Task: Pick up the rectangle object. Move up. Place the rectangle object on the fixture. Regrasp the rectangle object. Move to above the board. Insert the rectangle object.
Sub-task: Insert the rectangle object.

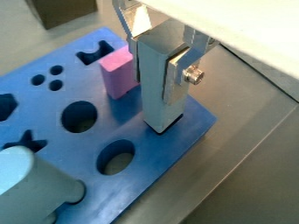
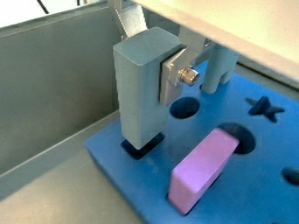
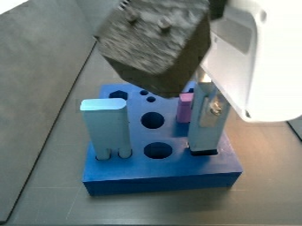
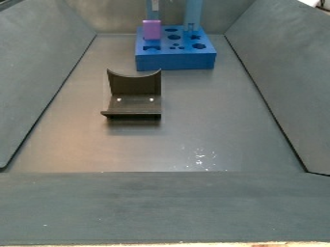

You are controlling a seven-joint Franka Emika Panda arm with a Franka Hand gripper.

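My gripper (image 1: 159,74) is shut on the rectangle object (image 1: 158,83), a pale blue-grey slab held upright over a corner of the blue board (image 1: 70,144). In both wrist views one silver finger (image 2: 176,70) presses its side; the other finger is partly hidden behind it. The slab's (image 2: 140,87) lower end sits at the mouth of a dark square hole (image 2: 142,147) in the board (image 2: 251,188). How deep it is cannot be told. In a side view the slab (image 3: 203,124) stands at the board's (image 3: 154,172) right edge. The fixture (image 4: 131,96) stands empty on the floor, nearer than the board (image 4: 180,53).
A pink block (image 1: 117,72) stands in the board right beside the slab, also seen in a side view (image 3: 186,108). A taller pale blue round-topped block (image 3: 104,128) stands at the board's opposite side. Grey tray walls (image 4: 39,96) slope up around the floor.
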